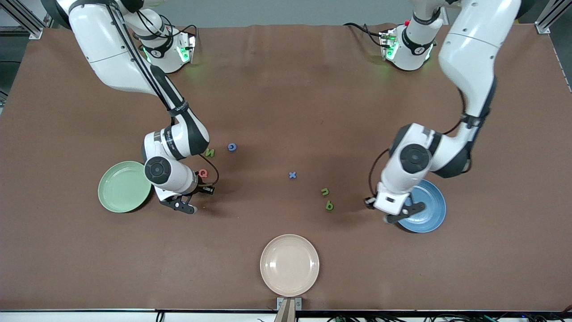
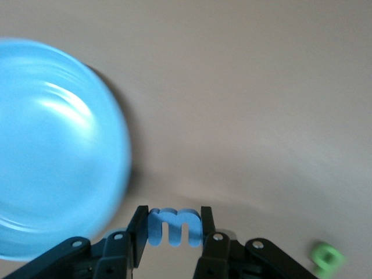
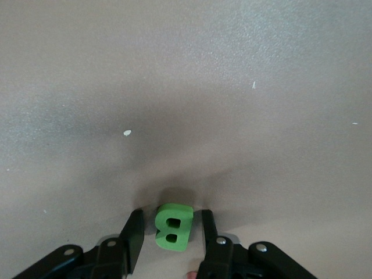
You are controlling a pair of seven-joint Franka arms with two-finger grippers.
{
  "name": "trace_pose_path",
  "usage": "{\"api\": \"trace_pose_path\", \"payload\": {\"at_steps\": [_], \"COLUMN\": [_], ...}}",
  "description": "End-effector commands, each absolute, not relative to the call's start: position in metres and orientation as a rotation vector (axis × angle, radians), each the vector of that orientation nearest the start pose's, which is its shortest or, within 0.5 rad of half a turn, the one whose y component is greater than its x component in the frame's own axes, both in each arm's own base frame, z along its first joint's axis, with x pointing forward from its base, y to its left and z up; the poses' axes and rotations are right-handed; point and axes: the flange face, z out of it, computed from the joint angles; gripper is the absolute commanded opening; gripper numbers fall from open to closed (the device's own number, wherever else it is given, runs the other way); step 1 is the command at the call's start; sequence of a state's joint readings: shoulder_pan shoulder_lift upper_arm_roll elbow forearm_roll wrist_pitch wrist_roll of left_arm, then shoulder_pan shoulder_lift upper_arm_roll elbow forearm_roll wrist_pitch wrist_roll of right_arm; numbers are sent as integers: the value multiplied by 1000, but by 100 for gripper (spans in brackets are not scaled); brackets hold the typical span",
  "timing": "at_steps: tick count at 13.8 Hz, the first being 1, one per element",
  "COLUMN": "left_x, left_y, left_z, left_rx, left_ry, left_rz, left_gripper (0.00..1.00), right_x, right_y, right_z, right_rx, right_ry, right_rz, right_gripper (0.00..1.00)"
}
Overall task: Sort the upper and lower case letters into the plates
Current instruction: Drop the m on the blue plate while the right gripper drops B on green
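My left gripper [image 2: 174, 216] is shut on a blue letter m [image 2: 173, 226], right beside the blue plate [image 2: 52, 151]. From the front, that gripper [image 1: 399, 217] hangs over the blue plate's [image 1: 429, 210] rim. My right gripper [image 3: 172, 216] is open around a green letter B [image 3: 172, 226] that rests on the table, with a gap on each side. This gripper [image 1: 184, 206] is low beside the pale green plate [image 1: 120, 188]. Loose letters lie on the table: red Q [image 1: 203, 173], green N [image 1: 210, 153], blue c [image 1: 232, 147], blue x [image 1: 292, 175], green n [image 1: 325, 192], green q [image 1: 329, 205].
A beige plate [image 1: 289, 264] sits near the table's front edge, at the middle. A green letter [image 2: 327, 258] shows in the left wrist view, a short way from the held m. Brown table surface stretches between the arms.
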State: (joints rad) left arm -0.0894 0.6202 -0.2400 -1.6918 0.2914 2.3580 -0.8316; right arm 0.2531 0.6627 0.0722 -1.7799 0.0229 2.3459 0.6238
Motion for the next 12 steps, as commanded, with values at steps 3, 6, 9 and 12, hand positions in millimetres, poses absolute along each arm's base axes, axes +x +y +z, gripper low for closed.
{"api": "trace_pose_path", "payload": {"at_steps": [3, 6, 9, 12], "left_x": [661, 652, 655, 651], "left_y": [-118, -87, -115, -202], "left_z": [247, 225, 237, 253], "left_rx": [-3047, -3029, -3049, -3107], "left_ry": [-353, -409, -414, -607], "left_rz": [-56, 22, -14, -35], "left_gripper": [11, 98, 100, 100], "right_x": [605, 607, 609, 617], "right_y": [201, 201, 193, 129], "right_z": [170, 179, 225, 283], "right_rx": [-3088, -3089, -3126, -3138], "right_ry": [537, 520, 439, 236], "right_rz": [197, 190, 233, 312], "right_gripper": [28, 24, 19, 17]}}
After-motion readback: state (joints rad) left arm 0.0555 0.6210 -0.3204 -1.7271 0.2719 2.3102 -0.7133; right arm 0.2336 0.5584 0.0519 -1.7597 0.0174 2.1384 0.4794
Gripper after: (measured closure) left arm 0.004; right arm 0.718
